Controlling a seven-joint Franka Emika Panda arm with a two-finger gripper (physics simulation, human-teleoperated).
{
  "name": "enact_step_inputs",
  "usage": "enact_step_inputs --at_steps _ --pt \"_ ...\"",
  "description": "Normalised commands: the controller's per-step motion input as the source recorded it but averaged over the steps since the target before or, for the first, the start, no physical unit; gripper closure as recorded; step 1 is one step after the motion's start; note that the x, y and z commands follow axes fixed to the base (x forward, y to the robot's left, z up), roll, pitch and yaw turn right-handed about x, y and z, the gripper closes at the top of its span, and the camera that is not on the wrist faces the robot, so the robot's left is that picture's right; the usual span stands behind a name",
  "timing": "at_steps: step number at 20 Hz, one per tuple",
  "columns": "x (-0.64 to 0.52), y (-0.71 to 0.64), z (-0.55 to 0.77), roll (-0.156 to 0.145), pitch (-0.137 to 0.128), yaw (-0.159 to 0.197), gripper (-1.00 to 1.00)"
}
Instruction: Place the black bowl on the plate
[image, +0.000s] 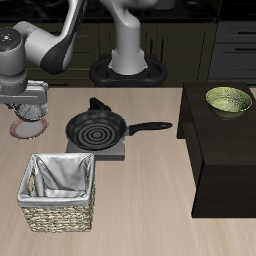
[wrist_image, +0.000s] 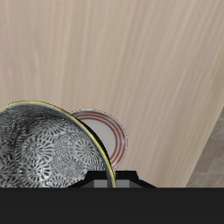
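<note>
The black bowl (wrist_image: 39, 144) is held clenched in the gripper (image: 30, 108) just above the plate (wrist_image: 107, 133) (rim partly hidden); centring, then lowering, is called for.

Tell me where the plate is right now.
The plate lies near the table's edge, right under the gripper holding the bowl, beside the frying pan.
</note>
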Motion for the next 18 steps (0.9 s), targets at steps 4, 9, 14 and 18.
enact_step_inputs --at_steps 4,9,14,18 --pt "0.12 -0.06 -0.2 -0.027 0.028 0.002 1.0" --pt "0.07 0.03 -0.22 -0.003 0.053 0.002 1.0" --pt "-0.11 0.04 -0.26 0.016 0.045 0.039 1.0" --pt "-0.11 -0.06 -0.28 0.005 0.096 0.023 1.0"
